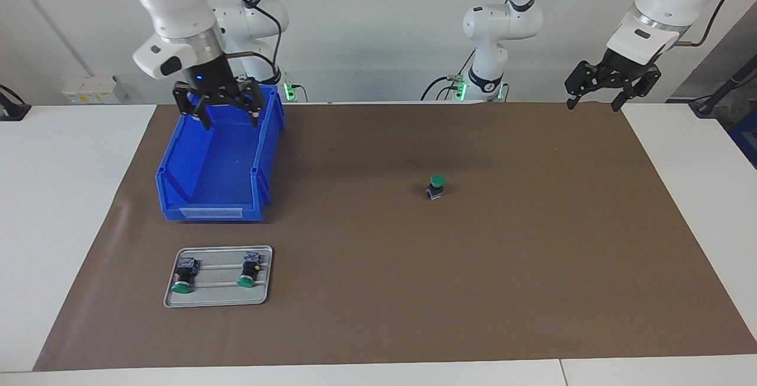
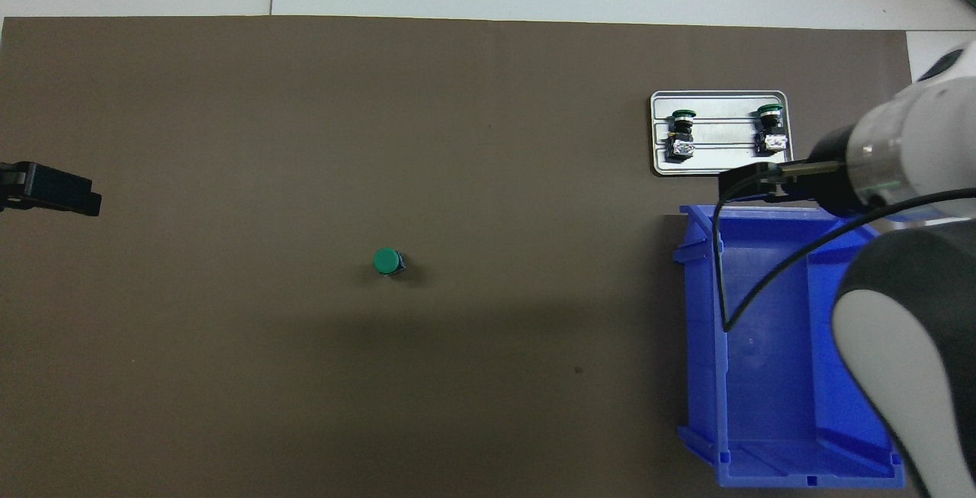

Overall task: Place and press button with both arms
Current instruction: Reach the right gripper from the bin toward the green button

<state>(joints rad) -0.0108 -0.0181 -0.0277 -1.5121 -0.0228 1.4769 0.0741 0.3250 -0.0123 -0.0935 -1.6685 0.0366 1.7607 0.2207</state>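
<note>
Button [image 1: 436,187] stands upright, green cap up, alone mid-mat [image 1: 414,315], well apart from everything. Right gripper [image 1: 227,113] hangs spread over the blue bin [image 1: 207,197]; left gripper [image 1: 612,87] hangs spread over the mat's left-arm edge. Two buttons [image 1: 185,275] [image 1: 249,271] lie on the tray [image 1: 219,297].

Bright, even light (soft shadows), sharp focus

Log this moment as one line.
green-capped button upright on brown mat | right gripper open over blue bin | left gripper open, waiting

Open mat [image 1: 532,268] surrounds the upright button [image 1: 436,187]; blue bin [image 1: 219,161] stands well apart.
</note>
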